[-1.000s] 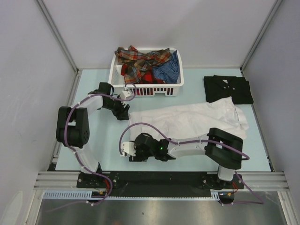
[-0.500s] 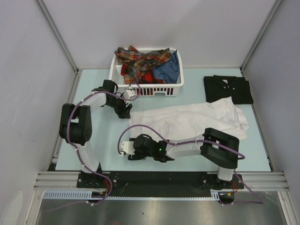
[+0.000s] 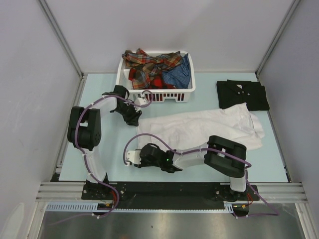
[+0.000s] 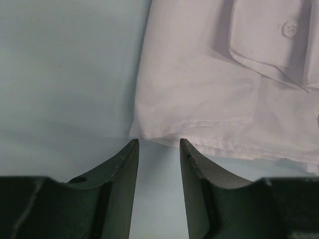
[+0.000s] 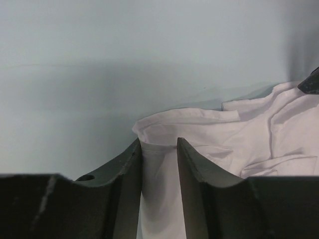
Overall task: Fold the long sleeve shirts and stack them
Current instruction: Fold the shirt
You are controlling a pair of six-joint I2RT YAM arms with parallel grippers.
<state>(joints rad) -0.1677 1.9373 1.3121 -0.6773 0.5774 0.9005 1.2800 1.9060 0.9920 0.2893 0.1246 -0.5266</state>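
Item 1, left gripper (image 4: 158,144): jaws are standing apart with only bare table (image 4: 65,74) in the gap. Its wrist view is showing what the overhead one cannot: the hem corner of the white shirt (image 3: 214,124) is lying flat just beyond the fingertips (image 4: 130,149), very close, though contact cannot be judged. A buttoned cuff is resting on the cloth farther out.

Item 2, right gripper (image 5: 158,144): jaws are parted by a like gap, and here the gap is showing white cloth. The fingers are straddling a curled hem edge. The overhead view is hiding this under the arm.

Item 3, white slatted basket (image 3: 119,79): sitting at the table's far edge, left of centre, and holding crumpled plaid shirts (image 3: 149,62) with a blue shirt (image 3: 180,74) at its right end. Only the overhead view is showing it.

Item 4, the white shirt: spreading rumpled across the middle of the table, running from both grippers at its left end toward the right edge.

Item 5, black shirt (image 3: 242,94): lying folded near the far right corner, its near edge beside or just under the white shirt's right end. It is well apart from both grippers.
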